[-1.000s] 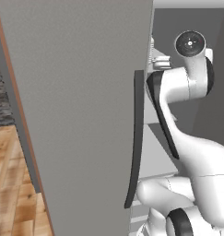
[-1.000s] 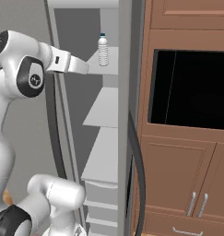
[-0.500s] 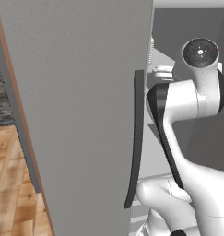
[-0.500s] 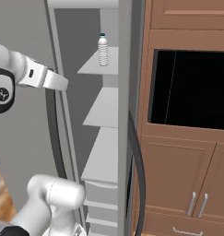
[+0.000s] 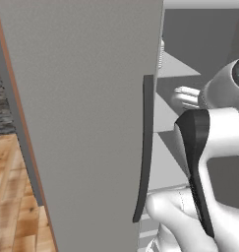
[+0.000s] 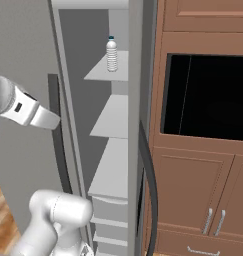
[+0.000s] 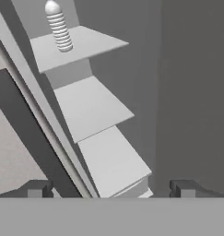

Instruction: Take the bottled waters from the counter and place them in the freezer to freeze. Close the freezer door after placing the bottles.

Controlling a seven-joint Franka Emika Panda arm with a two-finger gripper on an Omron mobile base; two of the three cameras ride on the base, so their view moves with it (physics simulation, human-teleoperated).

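Now the gripper point(image 7: 109, 189) fingers point(image 7: 37, 188) stood spread wide, holding nothing, w/ clear ribbed plastic bottle point(image 7: 58, 26) on grey freezer's point(image 6: 120, 165) top shelf.

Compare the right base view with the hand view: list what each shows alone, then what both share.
Right base view alone: the black oven recess and the brown cabinet doors under it. Hand view alone: the wide gap between the gripper's fingertips, with nothing in it. Both: the open freezer, its pale shelves, and one bottled water upright on the top shelf.
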